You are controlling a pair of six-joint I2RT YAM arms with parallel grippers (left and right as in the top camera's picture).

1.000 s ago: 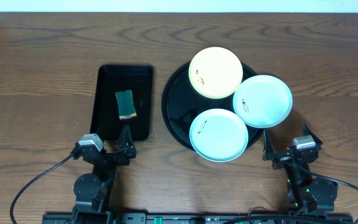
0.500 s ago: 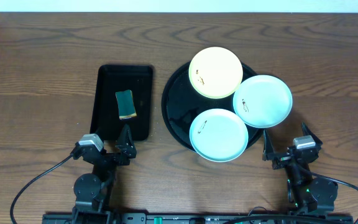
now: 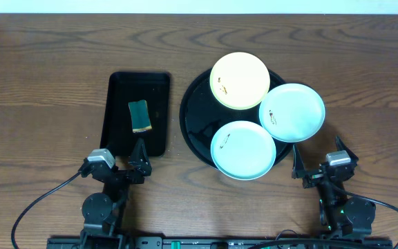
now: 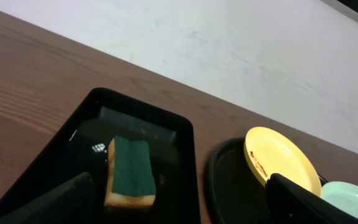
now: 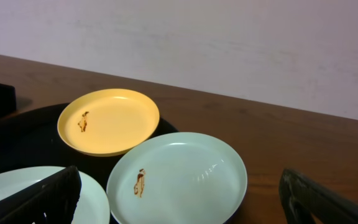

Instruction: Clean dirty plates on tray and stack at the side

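Probably light, stiff, slick-glazed plates [image 3: 239, 80] on the tray [image 3: 195, 130] near the surface's [image 3: 47, 83] middle: pinch at raised rim; left claw [image 4: 179, 188] and right claw [image 5: 179, 184] both spread wide, empty.

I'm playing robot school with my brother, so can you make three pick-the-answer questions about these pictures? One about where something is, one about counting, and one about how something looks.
1. Where is the sponge? A in the small rectangular tray; B on a plate; C on the table.
2. How many mint-blue plates? A one; B two; C three.
3. The yellow plate is: A spotless; B smudged; C upside down.
Answers: A, the sponge lies inside that tray; B, two show overhead; B, a brownish smudge marks its inside.
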